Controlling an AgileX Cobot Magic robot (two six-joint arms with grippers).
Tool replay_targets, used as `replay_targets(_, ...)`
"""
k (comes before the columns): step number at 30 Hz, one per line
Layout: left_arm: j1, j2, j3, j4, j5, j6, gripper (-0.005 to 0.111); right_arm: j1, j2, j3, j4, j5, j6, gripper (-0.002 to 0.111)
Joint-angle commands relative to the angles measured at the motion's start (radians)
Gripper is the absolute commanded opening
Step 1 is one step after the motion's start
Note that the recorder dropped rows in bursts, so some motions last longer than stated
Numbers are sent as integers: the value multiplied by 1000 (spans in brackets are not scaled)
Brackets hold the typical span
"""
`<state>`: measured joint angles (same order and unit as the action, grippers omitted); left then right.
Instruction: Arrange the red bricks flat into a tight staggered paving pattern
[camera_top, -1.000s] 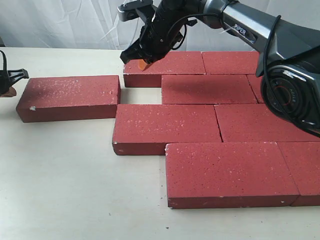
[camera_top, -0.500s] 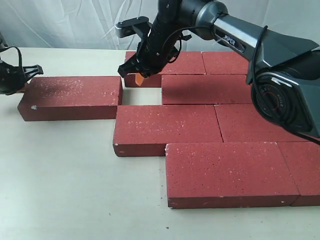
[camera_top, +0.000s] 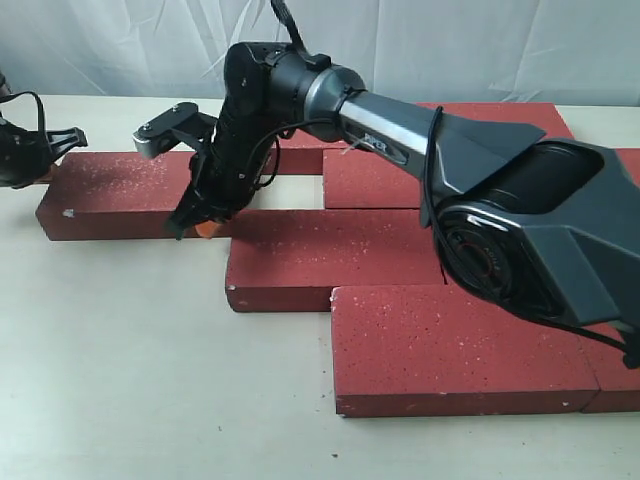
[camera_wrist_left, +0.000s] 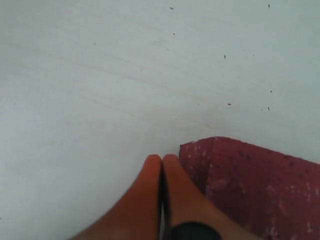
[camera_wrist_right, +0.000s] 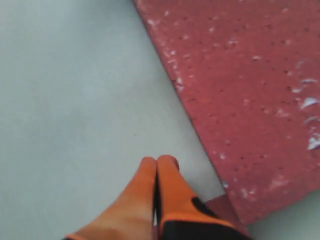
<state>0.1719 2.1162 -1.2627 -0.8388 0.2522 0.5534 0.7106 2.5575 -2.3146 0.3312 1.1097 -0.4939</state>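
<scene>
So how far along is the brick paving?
Done: most red bricks lie flat and staggered on the right. In hand: the loose brick on the left, with the shut left gripper at its end and the shut right gripper beside its near edge. Left: closing the gap to the row.

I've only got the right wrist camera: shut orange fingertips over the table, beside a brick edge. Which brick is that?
Observer: The loose brick at the left of the paving. The right gripper is down at its long side nearer the exterior camera, close to its right end.
Operator: Is it closed up with its row?
Observer: No, bare table shows between it and the next brick in that row.
Operator: And the left arm?
Observer: The left gripper is shut and empty, beside the corner at that brick's other end.
</scene>
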Motion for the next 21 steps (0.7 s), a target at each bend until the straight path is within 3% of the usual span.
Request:
replay_targets(1, -5, 4, -4, -7, 9, 3, 0, -1, -1, -3, -36, -64, 25, -1)
replay_targets(12, -5, 4, -4, -7, -13, 5, 0, -1, -1, -3, -38, -144, 44, -1)
replay_targets(21, 6, 2, -4, 63, -38, 7, 0, -5, -43, -3, -31, -52, 58, -1)
